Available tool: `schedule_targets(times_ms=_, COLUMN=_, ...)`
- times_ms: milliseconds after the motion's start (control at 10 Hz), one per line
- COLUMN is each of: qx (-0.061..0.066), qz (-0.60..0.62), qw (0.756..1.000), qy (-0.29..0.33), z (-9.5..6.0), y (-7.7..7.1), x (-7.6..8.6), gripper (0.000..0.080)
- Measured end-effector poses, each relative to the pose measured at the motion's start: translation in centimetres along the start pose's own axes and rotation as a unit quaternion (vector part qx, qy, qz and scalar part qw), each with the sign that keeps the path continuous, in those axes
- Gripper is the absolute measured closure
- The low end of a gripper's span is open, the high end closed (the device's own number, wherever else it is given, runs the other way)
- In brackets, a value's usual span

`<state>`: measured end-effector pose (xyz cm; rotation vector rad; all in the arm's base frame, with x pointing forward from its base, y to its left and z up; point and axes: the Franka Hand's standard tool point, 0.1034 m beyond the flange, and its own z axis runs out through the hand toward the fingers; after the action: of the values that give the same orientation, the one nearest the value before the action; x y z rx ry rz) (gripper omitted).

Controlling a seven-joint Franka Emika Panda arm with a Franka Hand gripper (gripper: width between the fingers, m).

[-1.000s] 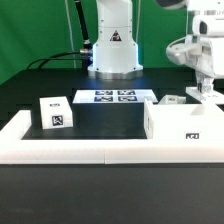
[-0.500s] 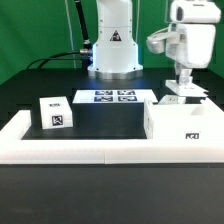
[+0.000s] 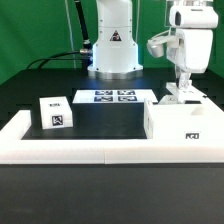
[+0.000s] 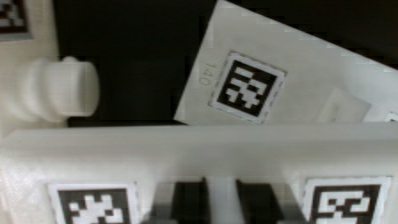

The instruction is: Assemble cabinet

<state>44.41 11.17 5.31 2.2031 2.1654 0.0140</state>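
The large white cabinet body stands at the exterior view's right, against the border wall. A small white cube part with a tag stands at the left. My gripper hangs just behind the body, down on a small white cabinet part. In the wrist view the dark fingers stand close together, with a thin white strip of a tagged white part between them. My gripper looks shut on it. A tilted white panel with a tag and a white knobbed piece lie beyond.
The marker board lies flat in front of the robot base. The long low white border wall runs along the front and up the left side. Black table lies between the cube and the body.
The gripper has moved from the exterior view's right edge toward the left, to above the small white part behind the body. It has hardly shifted in the last half second.
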Motion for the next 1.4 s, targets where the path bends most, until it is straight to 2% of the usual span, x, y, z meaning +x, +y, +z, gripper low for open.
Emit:
schedule_targets(times_ms=600, qx=0.003, qz=0.022, qw=1.0, qy=-0.001, z=0.3, y=0.0, x=0.0, gripper=0.0729)
schedule_targets(times_ms=700, qx=0.003, qz=0.027, qw=1.0, qy=-0.002, z=0.3, y=0.5, x=-0.3, gripper=0.0729)
schedule_targets(times_ms=1000, qx=-0.002, qz=0.036, qw=0.999, qy=-0.004, z=-0.2, y=1.5, x=0.1, gripper=0.0729)
schedule_targets(times_ms=1400, qx=-0.003, qz=0.035, qw=0.999, qy=-0.004, z=-0.2, y=1.9, x=-0.1, gripper=0.0729)
